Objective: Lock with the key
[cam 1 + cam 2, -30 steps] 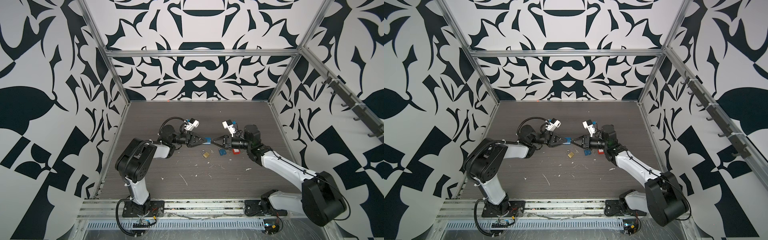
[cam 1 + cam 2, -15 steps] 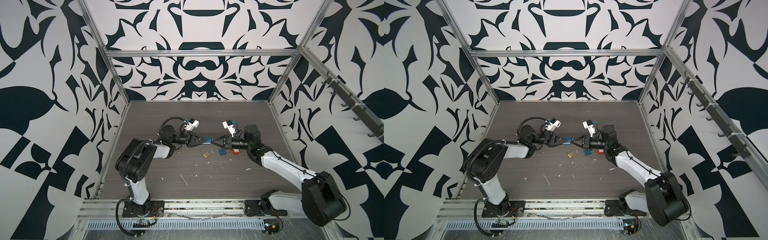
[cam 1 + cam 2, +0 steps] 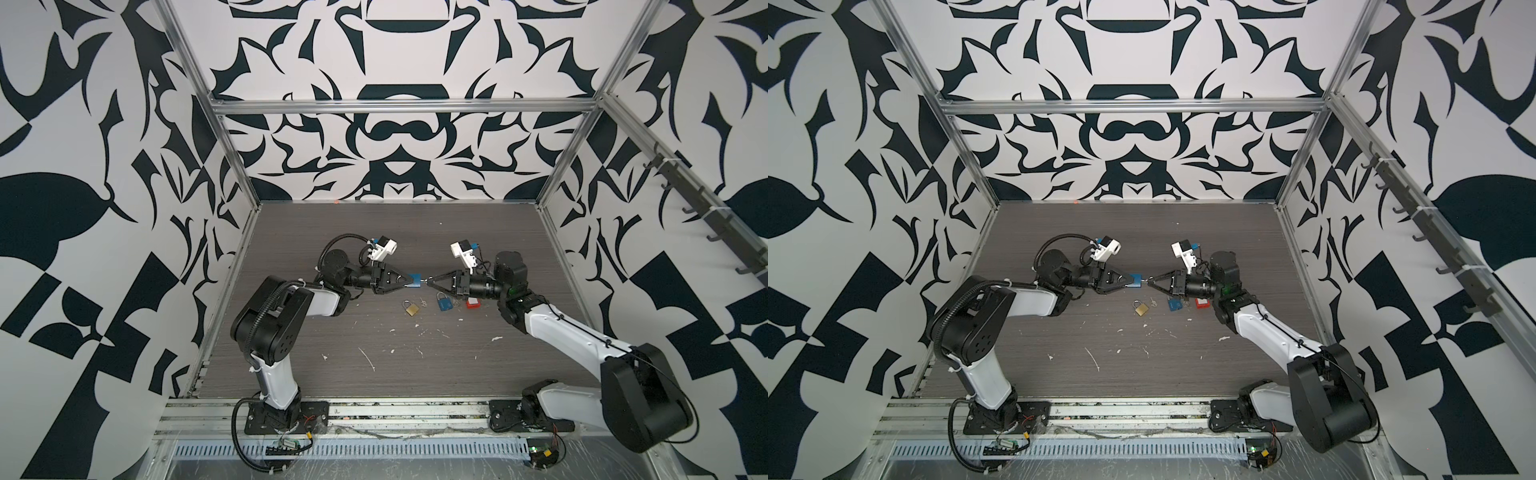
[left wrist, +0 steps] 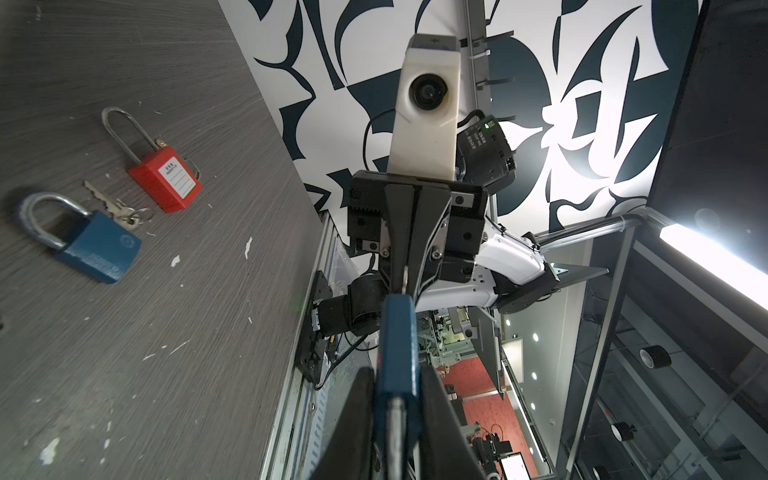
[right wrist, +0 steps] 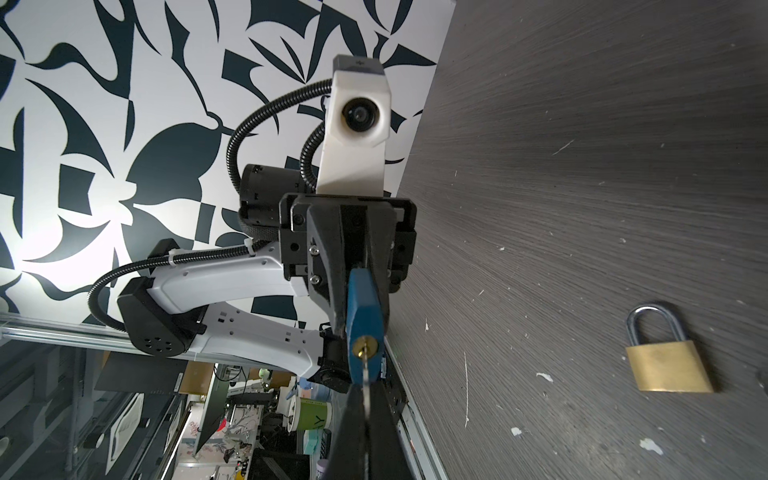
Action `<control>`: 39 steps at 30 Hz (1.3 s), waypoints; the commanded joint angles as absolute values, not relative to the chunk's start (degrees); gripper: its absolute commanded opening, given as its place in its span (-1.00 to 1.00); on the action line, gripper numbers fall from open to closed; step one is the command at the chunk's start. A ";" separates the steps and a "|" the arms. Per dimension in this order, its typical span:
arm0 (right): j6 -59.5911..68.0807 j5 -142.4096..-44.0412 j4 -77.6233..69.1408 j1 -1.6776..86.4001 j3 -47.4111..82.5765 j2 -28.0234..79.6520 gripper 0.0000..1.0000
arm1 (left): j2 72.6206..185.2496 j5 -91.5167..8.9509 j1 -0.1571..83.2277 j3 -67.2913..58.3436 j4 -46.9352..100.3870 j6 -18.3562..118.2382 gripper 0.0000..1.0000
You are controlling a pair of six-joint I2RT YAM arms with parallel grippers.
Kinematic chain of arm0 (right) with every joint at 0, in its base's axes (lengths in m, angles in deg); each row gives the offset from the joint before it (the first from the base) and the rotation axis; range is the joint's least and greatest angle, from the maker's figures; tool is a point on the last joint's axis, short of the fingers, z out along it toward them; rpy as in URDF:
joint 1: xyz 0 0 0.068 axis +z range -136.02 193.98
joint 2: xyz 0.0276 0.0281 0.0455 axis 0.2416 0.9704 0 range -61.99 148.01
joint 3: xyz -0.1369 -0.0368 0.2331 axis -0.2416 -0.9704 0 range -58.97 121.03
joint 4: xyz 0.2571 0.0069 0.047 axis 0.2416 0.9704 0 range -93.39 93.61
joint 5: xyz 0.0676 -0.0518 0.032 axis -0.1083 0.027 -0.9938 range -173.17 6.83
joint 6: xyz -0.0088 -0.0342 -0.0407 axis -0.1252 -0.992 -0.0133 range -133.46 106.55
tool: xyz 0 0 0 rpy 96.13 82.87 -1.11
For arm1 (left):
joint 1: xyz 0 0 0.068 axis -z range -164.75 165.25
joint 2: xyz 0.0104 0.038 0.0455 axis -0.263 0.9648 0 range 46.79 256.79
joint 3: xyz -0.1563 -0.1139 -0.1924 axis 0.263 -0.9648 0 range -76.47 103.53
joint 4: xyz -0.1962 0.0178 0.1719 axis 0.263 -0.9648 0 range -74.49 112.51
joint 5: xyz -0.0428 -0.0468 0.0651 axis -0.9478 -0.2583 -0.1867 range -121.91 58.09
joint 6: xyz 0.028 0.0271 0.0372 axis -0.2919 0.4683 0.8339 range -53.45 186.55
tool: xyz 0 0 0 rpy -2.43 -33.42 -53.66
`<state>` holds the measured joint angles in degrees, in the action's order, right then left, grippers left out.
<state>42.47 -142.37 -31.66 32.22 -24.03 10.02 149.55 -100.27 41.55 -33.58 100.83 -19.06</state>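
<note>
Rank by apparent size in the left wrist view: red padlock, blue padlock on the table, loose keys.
1. Tied: blue padlock on the table and red padlock. The blue body looks bulkier and the red shackle longer, so overall they are too alike to rank.
2. loose keys, clearly smallest.

Left arm (image 3: 282, 316) rose from its base at 7 o'clock on the tabletop (image 3: 374, 340), elbow high and forearm low. Left gripper (image 3: 409, 281) pointed to 3 o'clock, its fingers (image 4: 440, 440) clamped on a blue padlock (image 3: 414, 280). Right arm (image 3: 565, 332) stretched long from 5 o'clock. Right gripper (image 3: 430, 282) pointed to 9 o'clock, fingers (image 5: 386, 440) pinched tight on a key (image 5: 365, 374). The two tips met nose to nose near centre, clear of the tabletop.
</note>
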 commanded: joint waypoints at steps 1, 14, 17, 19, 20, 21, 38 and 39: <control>42.96 -142.56 -33.07 31.03 -24.12 7.89 -1.00 | 149.79 -100.93 40.64 -33.31 104.15 -18.88 -1.00; 35.20 -131.75 -19.81 31.71 -22.55 7.95 -1.00 | 140.05 -90.06 39.66 -36.59 64.20 13.35 -1.00; 33.48 -126.81 -15.81 34.83 -21.49 9.02 -1.00 | 131.62 -76.50 41.04 -29.82 26.26 35.08 -1.00; 33.22 -122.44 -14.39 38.42 -20.54 10.69 -1.00 | 128.65 -73.27 40.66 -25.88 13.83 41.34 -1.00; 33.15 -120.31 -13.10 39.80 -19.65 11.62 -1.00 | 127.48 -73.91 40.33 -25.72 12.60 42.44 -1.00; 33.25 -117.33 -11.92 41.82 -18.77 12.57 -1.00 | 126.00 -74.71 39.98 -26.26 12.69 42.63 -1.00; 45.01 -77.34 -30.51 61.84 -16.15 28.80 -1.00 | 115.07 -77.08 39.86 -34.46 19.70 37.40 -1.00; 45.85 -76.55 -31.52 62.20 -15.93 29.88 -1.00 | 114.83 -77.08 39.77 -35.05 20.65 37.14 -1.00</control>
<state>42.44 -83.53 -25.32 61.53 -17.89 28.47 116.57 -77.32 40.00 -33.82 17.42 37.51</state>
